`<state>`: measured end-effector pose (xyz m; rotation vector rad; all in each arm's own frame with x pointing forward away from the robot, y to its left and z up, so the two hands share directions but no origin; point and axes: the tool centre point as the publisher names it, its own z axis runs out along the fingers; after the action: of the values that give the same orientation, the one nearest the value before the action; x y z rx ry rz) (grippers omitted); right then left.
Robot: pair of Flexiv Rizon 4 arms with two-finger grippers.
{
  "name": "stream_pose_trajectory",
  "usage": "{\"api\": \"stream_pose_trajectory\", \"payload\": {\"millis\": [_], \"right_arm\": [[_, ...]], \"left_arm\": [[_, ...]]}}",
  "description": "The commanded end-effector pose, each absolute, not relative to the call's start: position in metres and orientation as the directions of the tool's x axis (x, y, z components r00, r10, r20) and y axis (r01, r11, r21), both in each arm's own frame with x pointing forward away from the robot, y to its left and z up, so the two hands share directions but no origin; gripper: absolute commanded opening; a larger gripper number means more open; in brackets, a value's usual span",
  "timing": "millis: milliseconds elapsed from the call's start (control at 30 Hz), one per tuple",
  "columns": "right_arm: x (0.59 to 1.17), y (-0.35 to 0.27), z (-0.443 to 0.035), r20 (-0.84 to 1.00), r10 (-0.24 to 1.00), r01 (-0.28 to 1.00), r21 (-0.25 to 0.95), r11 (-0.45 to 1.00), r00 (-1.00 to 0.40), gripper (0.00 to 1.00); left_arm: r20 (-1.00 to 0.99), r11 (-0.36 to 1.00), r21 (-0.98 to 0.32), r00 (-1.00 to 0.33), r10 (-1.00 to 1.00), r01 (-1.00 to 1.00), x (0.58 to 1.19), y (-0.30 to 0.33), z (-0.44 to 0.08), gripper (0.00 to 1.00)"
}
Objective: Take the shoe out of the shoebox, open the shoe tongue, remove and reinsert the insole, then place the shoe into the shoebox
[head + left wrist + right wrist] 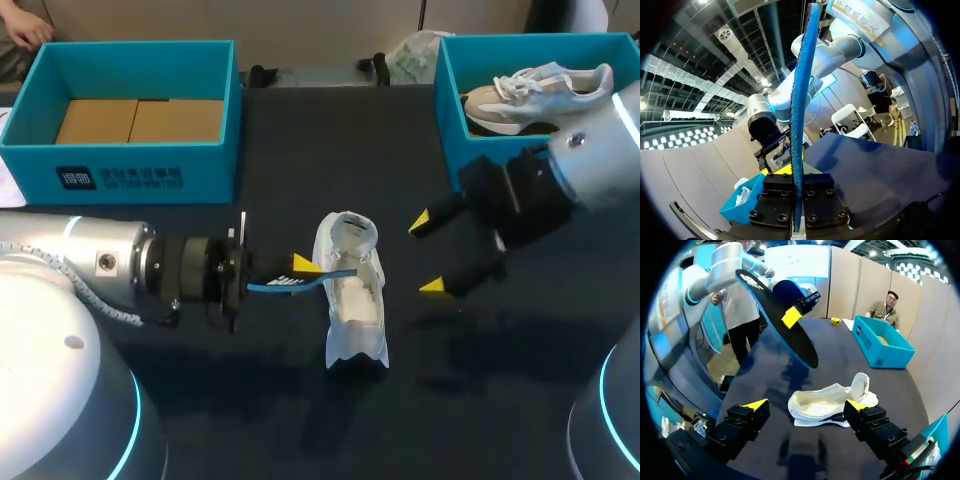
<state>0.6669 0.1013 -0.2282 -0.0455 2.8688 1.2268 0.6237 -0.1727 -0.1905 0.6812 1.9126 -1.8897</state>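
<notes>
My left arm (70,270) lies closest, reaching in level over the desk (250,420). Its left tool (300,270) is clenched on the insole (338,275), which it holds on edge, one end sticking out past the fingertips and held well above the shoe. The white shoe (352,300) rests on the desk directly ahead of that tool, between the two tools, its opening gaping and nothing inside that I can see. Just beyond it the right tool (428,255) hangs released, its fingers spread wide toward the shoe and touching nothing. I judge the insole is out and reinserting it is the step in hand. That calls for turning the insole flat, aiming its toe end into the opening, and the right tool steadying the shoe first.
</notes>
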Motion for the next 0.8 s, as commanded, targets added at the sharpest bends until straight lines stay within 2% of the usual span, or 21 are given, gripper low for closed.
{"api": "stream_pose_trajectory", "payload": {"millis": [33,333,500,800], "right_arm": [[0.660,0.110,-0.241,-0.074,-0.005,-0.058,0.731,0.680,-0.997,1.00],[0.660,0.129,-0.261,-0.098,-0.030,-0.093,0.735,0.672,-0.995,1.00],[0.660,0.139,-0.281,-0.044,-0.069,-0.080,0.710,0.700,-0.997,1.00],[0.660,0.139,-0.281,-0.044,-0.069,-0.080,0.710,0.700,-0.997,1.00]], "left_arm": [[-0.578,-0.013,-0.815,-0.813,0.067,0.579,0.619,-0.169,-0.197,0.00],[-0.564,-0.023,-0.825,-0.823,0.059,0.564,0.619,-0.170,-0.211,0.00],[-0.555,-0.019,-0.832,-0.829,0.066,0.555,0.619,-0.172,-0.218,0.00],[-0.563,-0.016,-0.826,-0.824,0.058,0.564,0.620,-0.173,-0.225,0.00]]}}
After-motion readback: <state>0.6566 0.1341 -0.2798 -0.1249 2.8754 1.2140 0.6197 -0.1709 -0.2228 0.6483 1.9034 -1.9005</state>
